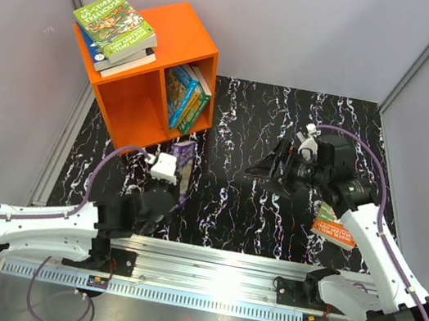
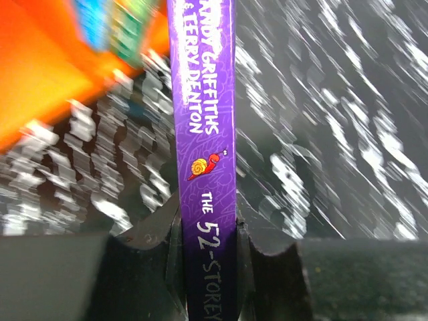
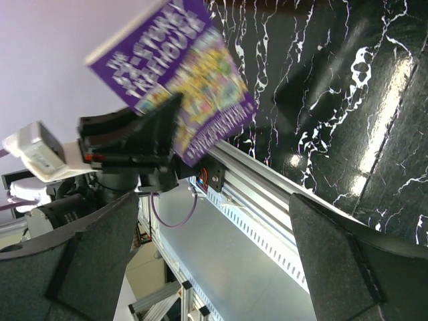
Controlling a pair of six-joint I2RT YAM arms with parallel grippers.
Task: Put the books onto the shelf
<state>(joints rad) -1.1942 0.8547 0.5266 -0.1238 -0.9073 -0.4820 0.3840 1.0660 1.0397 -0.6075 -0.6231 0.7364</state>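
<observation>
My left gripper (image 1: 172, 176) is shut on a purple book (image 1: 183, 162), held upright on edge above the mat in front of the orange shelf (image 1: 125, 99). In the left wrist view the purple spine (image 2: 206, 134) runs up between both fingers (image 2: 150, 261), and the shelf (image 2: 33, 80) lies blurred at upper left. Several books (image 1: 186, 97) stand in the shelf's right compartment, and more books (image 1: 115, 27) are stacked on its top. My right gripper (image 1: 261, 169) hangs open and empty over the mat's middle. The right wrist view shows its wide gripper (image 3: 214, 267) facing the purple book (image 3: 177, 73).
An orange-covered book (image 1: 335, 230) lies on the black marbled mat (image 1: 287, 123) under my right arm. The shelf's left compartment (image 1: 129, 104) holds nothing I can see. Grey walls close in the back and both sides. A metal rail (image 1: 213, 260) runs along the near edge.
</observation>
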